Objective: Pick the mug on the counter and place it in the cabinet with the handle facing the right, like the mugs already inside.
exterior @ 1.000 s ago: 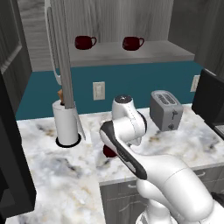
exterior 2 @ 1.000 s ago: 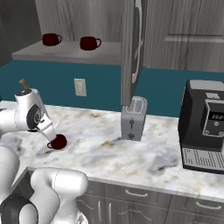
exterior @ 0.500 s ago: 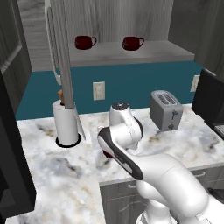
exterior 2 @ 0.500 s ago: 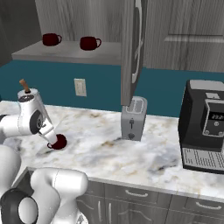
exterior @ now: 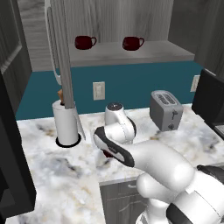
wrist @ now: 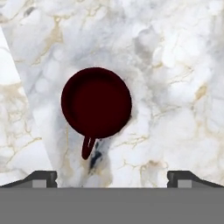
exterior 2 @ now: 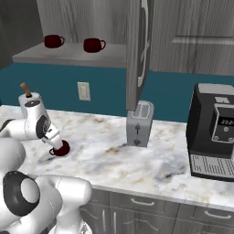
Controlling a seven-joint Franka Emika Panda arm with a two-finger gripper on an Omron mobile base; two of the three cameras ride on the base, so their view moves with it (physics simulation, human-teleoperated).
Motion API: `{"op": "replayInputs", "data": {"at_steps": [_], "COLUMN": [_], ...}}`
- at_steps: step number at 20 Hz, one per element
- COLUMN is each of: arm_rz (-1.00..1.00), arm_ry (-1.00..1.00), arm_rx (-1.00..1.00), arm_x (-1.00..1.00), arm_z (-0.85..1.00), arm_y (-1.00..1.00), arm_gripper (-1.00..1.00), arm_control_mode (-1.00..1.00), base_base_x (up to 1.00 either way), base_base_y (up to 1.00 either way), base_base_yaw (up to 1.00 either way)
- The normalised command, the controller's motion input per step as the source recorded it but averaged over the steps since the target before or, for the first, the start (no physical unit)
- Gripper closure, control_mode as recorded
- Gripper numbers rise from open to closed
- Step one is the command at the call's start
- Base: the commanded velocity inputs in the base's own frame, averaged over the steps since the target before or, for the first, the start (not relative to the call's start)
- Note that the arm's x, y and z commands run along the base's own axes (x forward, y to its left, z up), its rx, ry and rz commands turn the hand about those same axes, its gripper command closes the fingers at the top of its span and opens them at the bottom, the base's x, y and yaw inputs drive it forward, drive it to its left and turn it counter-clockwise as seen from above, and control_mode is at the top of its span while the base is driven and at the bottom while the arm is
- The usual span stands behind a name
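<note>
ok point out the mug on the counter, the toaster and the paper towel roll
mug point(wrist: 96, 102), hand view, on its dark inside, seen from above
toaster point(exterior 2: 139, 126), right base view, on its front face
paper towel roll point(exterior: 66, 124), left base view, on its white side

Two base views flanking the counter point(exterior: 65, 175); hand view straight down, close
</note>
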Motion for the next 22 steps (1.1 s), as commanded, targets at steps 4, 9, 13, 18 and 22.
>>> {"op": "replayInputs", "data": {"at_steps": [4,9,13,18,22], "arm_rz": [0.0,0.0,0.0,0.0,-0.01], "arm_ry": [0.0,0.0,0.0,0.01,0.02], "arm_rx": [-0.03,-0.01,0.0,0.0,-0.01], "arm_x": [0.06,0.03,0.15,0.3,0.27], "arm_z": [-0.23,-0.35,-0.37,-0.16,0.0], "arm_y": [0.28,0.08,0.0,0.0,0.09], "arm_gripper": [-1.0,-1.0,-1.0,-1.0,-1.0], "arm_control_mode": [-1.0,-1.0,-1.0,-1.0,-1.0], "base_base_x": [0.0,0.0,0.0,0.0,0.0], "base_base_y": [0.0,0.0,0.0,0.0,0.0], "base_base_yaw": [0.0,0.0,0.0,0.0,0.0]}}
